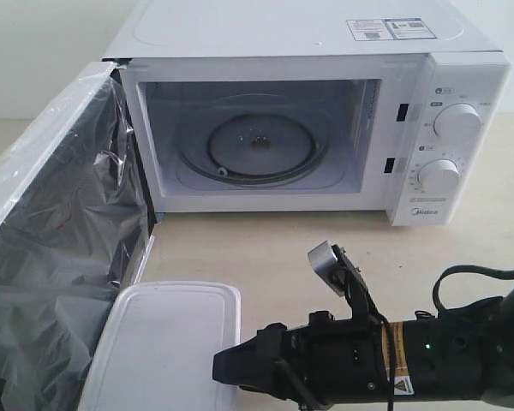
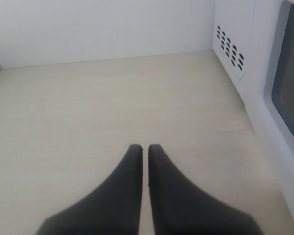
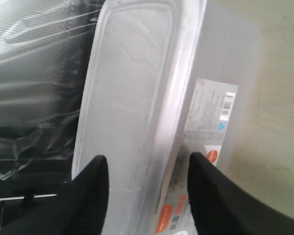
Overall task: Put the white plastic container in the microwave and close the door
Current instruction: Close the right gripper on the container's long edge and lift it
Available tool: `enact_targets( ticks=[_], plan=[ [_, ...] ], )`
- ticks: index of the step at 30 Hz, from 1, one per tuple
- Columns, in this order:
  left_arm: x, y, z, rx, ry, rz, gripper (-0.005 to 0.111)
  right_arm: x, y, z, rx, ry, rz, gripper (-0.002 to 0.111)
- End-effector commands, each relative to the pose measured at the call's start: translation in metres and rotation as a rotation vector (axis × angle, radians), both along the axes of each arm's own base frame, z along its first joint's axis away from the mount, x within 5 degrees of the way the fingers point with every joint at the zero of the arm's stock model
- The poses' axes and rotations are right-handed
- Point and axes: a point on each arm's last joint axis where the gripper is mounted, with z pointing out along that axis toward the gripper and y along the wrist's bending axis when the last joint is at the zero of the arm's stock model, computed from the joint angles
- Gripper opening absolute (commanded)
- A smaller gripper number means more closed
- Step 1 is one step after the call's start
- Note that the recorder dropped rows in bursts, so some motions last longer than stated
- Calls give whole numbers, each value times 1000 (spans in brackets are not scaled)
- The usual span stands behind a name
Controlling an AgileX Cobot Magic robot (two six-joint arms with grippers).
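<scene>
The white plastic container [image 1: 167,342] lies flat on the table in front of the open door [image 1: 60,257], lid up. The microwave [image 1: 240,30] stands behind it with its cavity open and the glass turntable [image 1: 255,145] bare. My right gripper [image 1: 224,370] reaches in from the right, partway along the container's right side. In the right wrist view this gripper [image 3: 148,157] is open and straddles the rim of the container [image 3: 132,107], one finger over the lid and the other beside the red-and-white label [image 3: 210,117]. My left gripper [image 2: 144,146] is shut on nothing above bare table.
The door, covered in crinkled film, swings far out to the left and crowds the container's left side. Two knobs [image 1: 457,122] sit on the right panel. The left wrist view shows the microwave's vented side [image 2: 230,49] and a light wooden tabletop [image 2: 88,107].
</scene>
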Motion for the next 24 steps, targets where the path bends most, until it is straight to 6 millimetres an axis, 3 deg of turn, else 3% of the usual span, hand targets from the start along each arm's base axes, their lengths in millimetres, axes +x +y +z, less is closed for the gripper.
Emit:
enact_targets(
  ticks=[1, 9, 15, 24],
  plan=[
    [0, 0, -1, 2, -6, -3, 4, -1, 2, 0, 5, 5, -3, 44],
    [0, 0, -1, 2, -6, -3, 4, 0, 4, 1, 11, 16, -27, 43],
    [0, 0, -1, 2, -6, -3, 4, -1, 4, 1, 11, 20, -25, 25],
    [0, 0, -1, 2, -6, -3, 4, -4, 18, 1, -12, 19, -3, 30]
  ],
)
